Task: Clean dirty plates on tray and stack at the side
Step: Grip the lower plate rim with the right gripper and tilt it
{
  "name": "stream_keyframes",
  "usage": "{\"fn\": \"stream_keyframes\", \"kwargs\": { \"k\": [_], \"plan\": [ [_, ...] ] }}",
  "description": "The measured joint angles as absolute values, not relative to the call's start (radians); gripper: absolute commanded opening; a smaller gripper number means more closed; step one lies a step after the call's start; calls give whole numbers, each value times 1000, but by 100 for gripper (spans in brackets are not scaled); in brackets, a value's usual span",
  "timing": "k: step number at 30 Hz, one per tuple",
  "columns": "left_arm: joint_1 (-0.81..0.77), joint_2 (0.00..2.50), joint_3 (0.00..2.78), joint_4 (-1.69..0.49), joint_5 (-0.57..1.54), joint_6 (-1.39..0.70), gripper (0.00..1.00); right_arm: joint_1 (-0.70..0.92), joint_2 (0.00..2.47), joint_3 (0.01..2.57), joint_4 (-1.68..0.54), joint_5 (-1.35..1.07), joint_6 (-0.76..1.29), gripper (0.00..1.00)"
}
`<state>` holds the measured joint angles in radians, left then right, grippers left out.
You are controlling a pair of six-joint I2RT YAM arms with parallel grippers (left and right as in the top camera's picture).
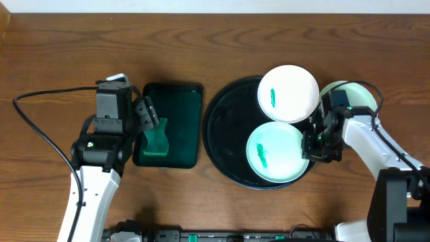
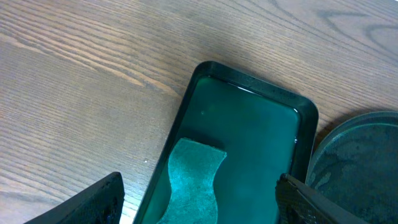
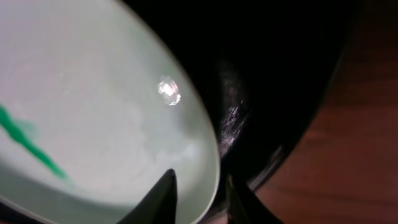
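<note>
The black tray (image 1: 225,128) holds two plates. The far plate (image 1: 289,93) and the near plate (image 1: 275,153) each have a green smear. A third plate (image 1: 353,95) lies on the table right of the tray, partly hidden by my right arm. My right gripper (image 1: 313,142) is closing on the near plate's right rim. In the right wrist view one finger lies on the plate (image 3: 93,93) and the other outside its edge, with the gripper (image 3: 199,180) over the tray (image 3: 280,74). My left gripper (image 1: 151,124) is open and empty.
A rectangular dark green tray (image 1: 181,121) left of the black tray holds a green sponge (image 1: 156,140). In the left wrist view the open gripper (image 2: 199,205) hangs over the sponge (image 2: 193,174) and green tray (image 2: 249,124). The black tray's edge (image 2: 360,162) is at right.
</note>
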<state>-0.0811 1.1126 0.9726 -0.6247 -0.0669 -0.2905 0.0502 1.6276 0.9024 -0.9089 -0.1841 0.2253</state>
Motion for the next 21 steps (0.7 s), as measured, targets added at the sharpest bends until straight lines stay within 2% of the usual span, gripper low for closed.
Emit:
{"fn": "stream_keyframes", "kwargs": {
  "k": [3, 14, 21],
  "plan": [
    [-81, 1113, 973, -625, -67, -290, 78, 50, 1628, 870, -880, -181, 226, 3],
    [-81, 1113, 973, -625, -67, -291, 78, 50, 1628, 859, -780, -349, 235, 1],
    [-81, 1113, 973, -625, -67, -290, 78, 96, 1628, 857, -709, -394, 325, 1]
  ]
}}
